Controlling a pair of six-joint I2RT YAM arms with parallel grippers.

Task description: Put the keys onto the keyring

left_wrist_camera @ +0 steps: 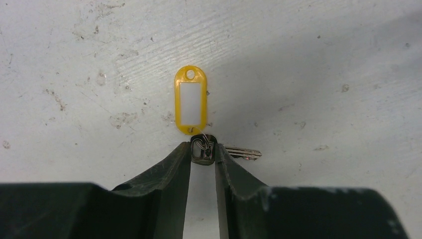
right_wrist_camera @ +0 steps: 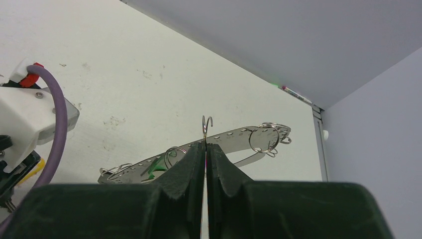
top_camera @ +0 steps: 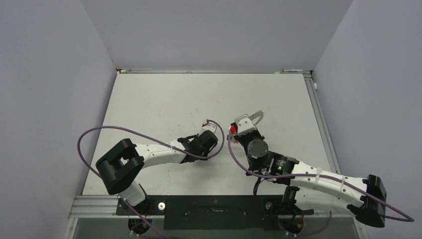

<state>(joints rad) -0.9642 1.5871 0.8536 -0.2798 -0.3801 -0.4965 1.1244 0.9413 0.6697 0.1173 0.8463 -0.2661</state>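
Your left gripper (left_wrist_camera: 203, 158) is closing on the head of a small silver key (left_wrist_camera: 242, 152), low in the middle of the left wrist view. The key's blade pokes out to the right of the fingertips. Its yellow tag (left_wrist_camera: 190, 99) lies flat on the white table (left_wrist_camera: 323, 59), just above the fingertips, with its long side pointing up the frame. Your right gripper (right_wrist_camera: 205, 149) has its fingers pressed together on a thin wire of the keyring (right_wrist_camera: 234, 138), in the middle of the right wrist view. The wire's hooked end (right_wrist_camera: 206, 122) sticks up above the tips. The shiny keyring runs behind the fingers from lower left to right of the middle, and small wire rings (right_wrist_camera: 263, 138) hang on it. In the top view, both grippers are near each other in the middle of the table.
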